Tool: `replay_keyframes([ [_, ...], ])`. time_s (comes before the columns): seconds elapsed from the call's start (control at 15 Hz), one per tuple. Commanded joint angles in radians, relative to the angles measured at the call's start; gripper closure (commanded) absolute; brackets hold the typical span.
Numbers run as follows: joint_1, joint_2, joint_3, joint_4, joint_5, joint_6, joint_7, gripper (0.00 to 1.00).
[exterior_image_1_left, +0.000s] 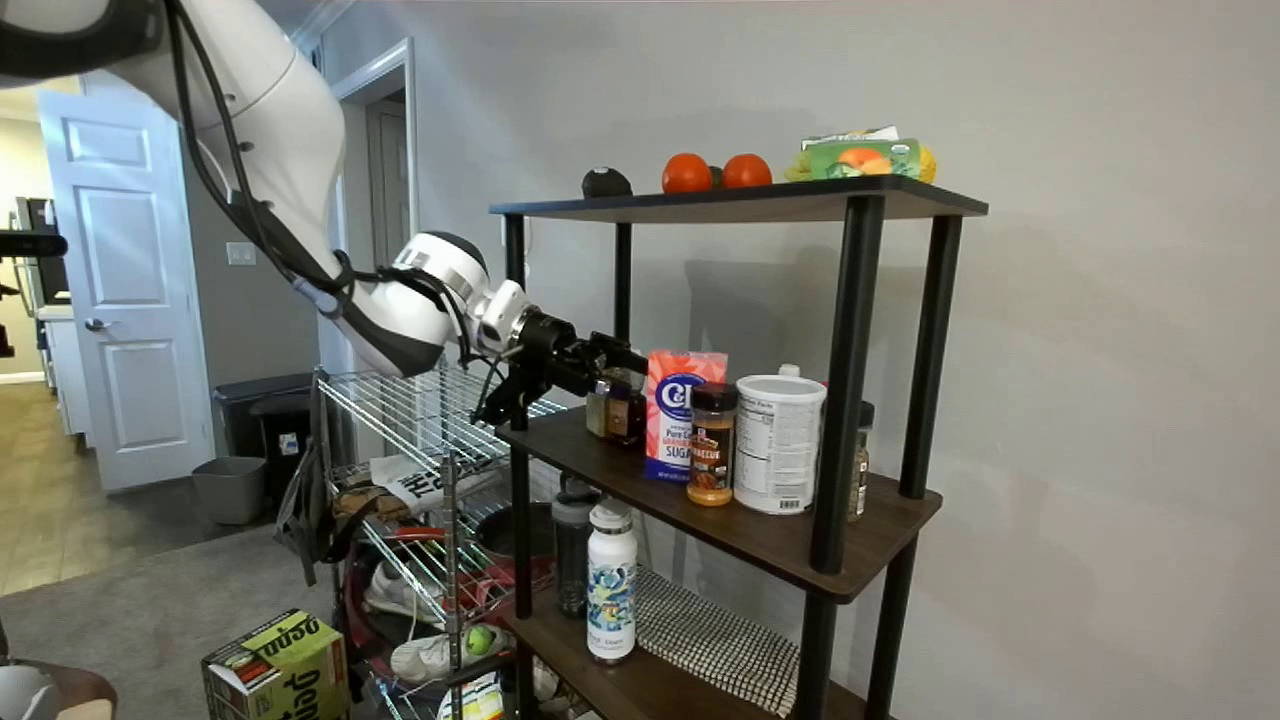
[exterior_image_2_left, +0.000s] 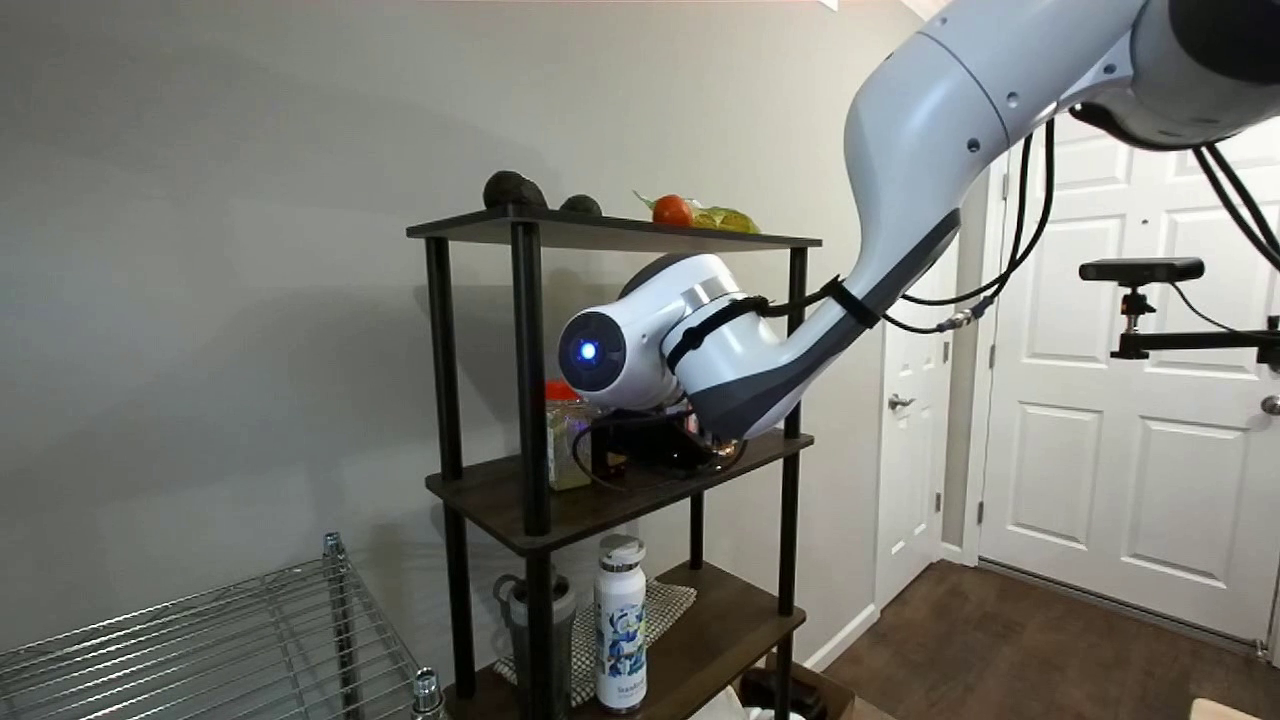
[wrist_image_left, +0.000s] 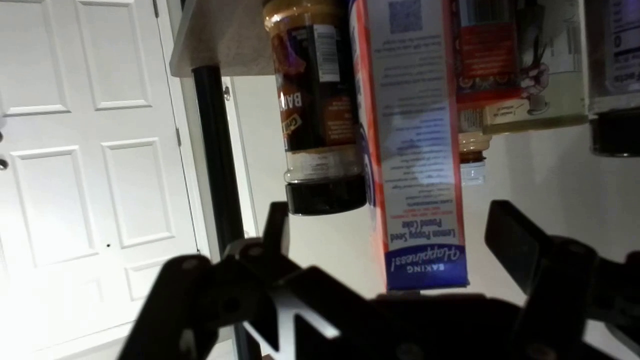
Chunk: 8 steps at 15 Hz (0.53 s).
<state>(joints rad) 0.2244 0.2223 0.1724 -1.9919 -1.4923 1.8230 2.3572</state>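
Note:
My gripper (wrist_image_left: 395, 235) is open, with its fingers wide apart and nothing held. In an exterior view the gripper (exterior_image_1_left: 580, 375) reaches in over the left end of the middle shelf (exterior_image_1_left: 562, 432). The wrist picture stands upside down. There a pink, white and blue sugar carton (wrist_image_left: 415, 150) shows between the fingers with no visible contact. The carton (exterior_image_1_left: 690, 415) stands upright on the shelf. A barbecue seasoning bottle (wrist_image_left: 320, 110) with a black cap stands beside it. Small dark bottles (exterior_image_1_left: 625, 415) are near the fingertips. In an exterior view (exterior_image_2_left: 660, 440) the wrist mostly hides the gripper.
A white canister (exterior_image_1_left: 780, 445) stands past the seasoning bottle. A red-lidded jar (exterior_image_2_left: 567, 440) stands near the wrist. Black posts (exterior_image_1_left: 845, 400) hold the shelves. Tomatoes (exterior_image_1_left: 687, 173) and an avocado (exterior_image_1_left: 606, 182) lie on top. A white bottle (exterior_image_1_left: 612, 585) stands below. A wire rack (exterior_image_2_left: 200, 640) adjoins.

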Motion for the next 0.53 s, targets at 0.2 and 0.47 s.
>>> replay_keyframes([
  [0.2, -0.016, 0.016, -0.006, 0.037, -0.021, 0.009, -0.047, 0.00],
  [0.47, -0.017, 0.033, -0.013, 0.059, -0.025, 0.008, -0.063, 0.00],
])
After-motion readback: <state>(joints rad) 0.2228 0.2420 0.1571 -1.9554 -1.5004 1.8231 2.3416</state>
